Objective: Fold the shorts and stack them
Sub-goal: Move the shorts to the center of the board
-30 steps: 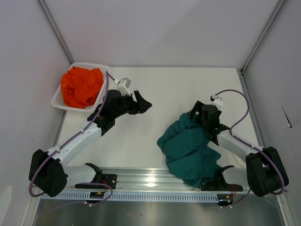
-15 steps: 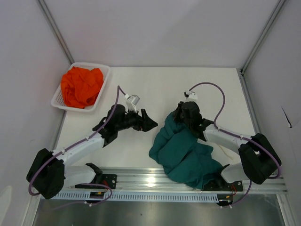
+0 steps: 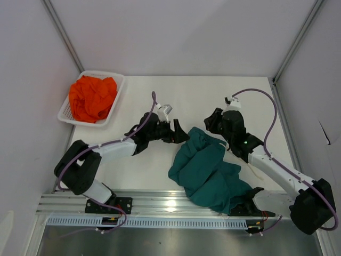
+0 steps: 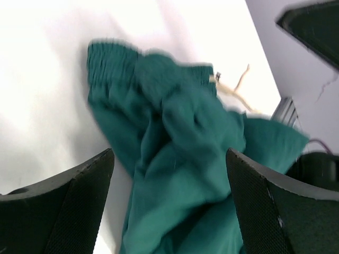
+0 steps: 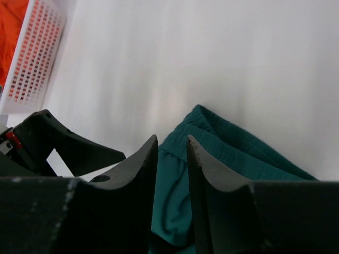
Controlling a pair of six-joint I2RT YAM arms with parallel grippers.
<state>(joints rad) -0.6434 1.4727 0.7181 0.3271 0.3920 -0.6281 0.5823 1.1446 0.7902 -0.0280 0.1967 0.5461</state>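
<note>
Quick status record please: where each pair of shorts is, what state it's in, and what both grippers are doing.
teal shorts: crumpled on the table, unfolded, waistband toward the far side
orange shorts: bunched in the basket, far left corner
left gripper: open, empty, at the teal shorts' left edge
right gripper: fingers nearly closed, holding nothing, above the waistband
stack: not started

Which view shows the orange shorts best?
The top external view: the orange shorts lie whole and crumpled in the basket. The right wrist view catches only an orange sliver at its top-left corner behind the basket mesh. The left wrist view shows none.
</note>
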